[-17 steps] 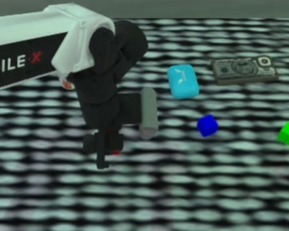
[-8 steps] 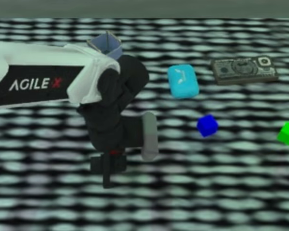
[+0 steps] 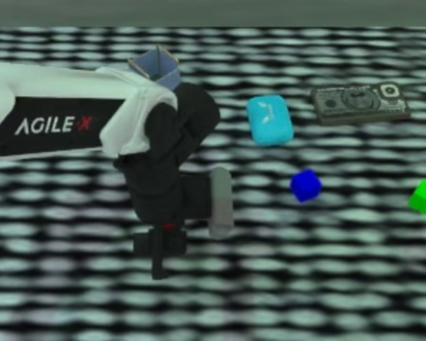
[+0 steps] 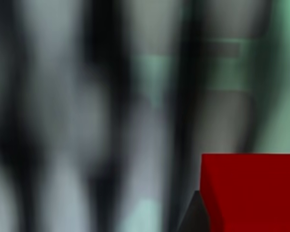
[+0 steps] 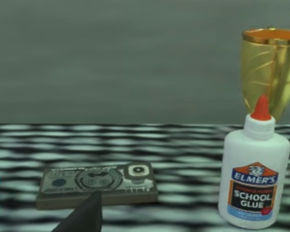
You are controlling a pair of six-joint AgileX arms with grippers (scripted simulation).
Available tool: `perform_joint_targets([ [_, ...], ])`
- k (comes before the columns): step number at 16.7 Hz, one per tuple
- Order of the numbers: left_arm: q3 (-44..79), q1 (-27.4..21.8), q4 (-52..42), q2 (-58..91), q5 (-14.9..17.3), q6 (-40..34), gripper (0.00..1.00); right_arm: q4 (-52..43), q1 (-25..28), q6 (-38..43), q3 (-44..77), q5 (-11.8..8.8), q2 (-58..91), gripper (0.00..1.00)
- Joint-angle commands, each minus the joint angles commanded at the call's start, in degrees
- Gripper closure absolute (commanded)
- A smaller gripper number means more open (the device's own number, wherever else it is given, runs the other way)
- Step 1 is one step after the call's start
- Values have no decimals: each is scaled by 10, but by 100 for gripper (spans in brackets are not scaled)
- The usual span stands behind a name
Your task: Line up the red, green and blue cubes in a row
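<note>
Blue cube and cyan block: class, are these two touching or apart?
Apart. The top view shows patterned table between the blue cube and the cyan block.

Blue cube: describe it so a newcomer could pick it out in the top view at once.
Start from the flat grey banknote-printed slab near the table's far right. Come toward the near edge and leftward, past the cyan rounded soap-like block. The small glossy deep-blue cube sits alone there, darker and sharper-edged than the cyan block, left of the bright green cube.
</note>
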Motion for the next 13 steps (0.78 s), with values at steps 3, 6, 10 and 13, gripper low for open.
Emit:
perform_joint_targets([
  [3, 0, 0, 0, 0, 0, 0, 47, 0, 0, 0, 0, 0, 0, 0],
  [6, 0, 0, 0, 0, 0, 0, 25, 0, 0, 0, 0, 0, 0, 0],
  [10, 0, 0, 0, 0, 0, 0, 0, 0, 0, 0, 0, 0, 0, 0],
  [13, 0, 0, 0, 0, 0, 0, 0, 0, 0, 0, 0, 0, 0, 0],
])
